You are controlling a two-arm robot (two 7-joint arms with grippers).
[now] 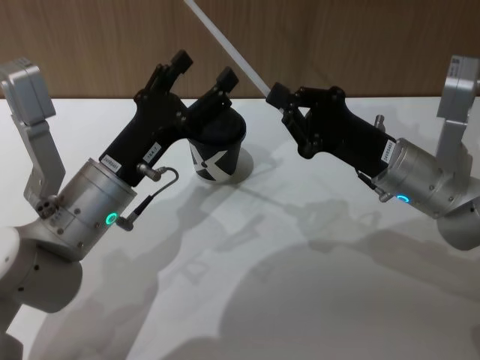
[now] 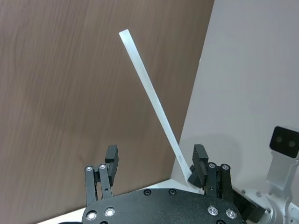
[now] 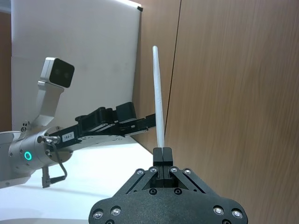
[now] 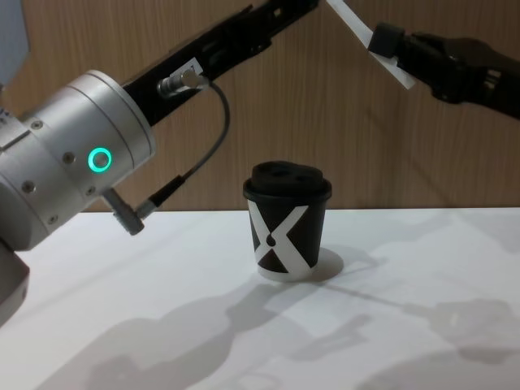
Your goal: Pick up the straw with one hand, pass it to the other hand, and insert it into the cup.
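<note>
Head view | your right gripper (image 1: 273,93) pinches the straw (image 1: 225,41) in its fingers, high in the air | left gripper (image 1: 204,69) fingers spread wide, above the cup (image 1: 217,154) | pick-up done; pass and push-in not yet done.

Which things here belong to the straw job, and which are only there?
Belongs: straw; right gripper, shut on it; open left gripper; lidded black cup.
Only there: white table; wooden wall; left wrist cable.
</note>
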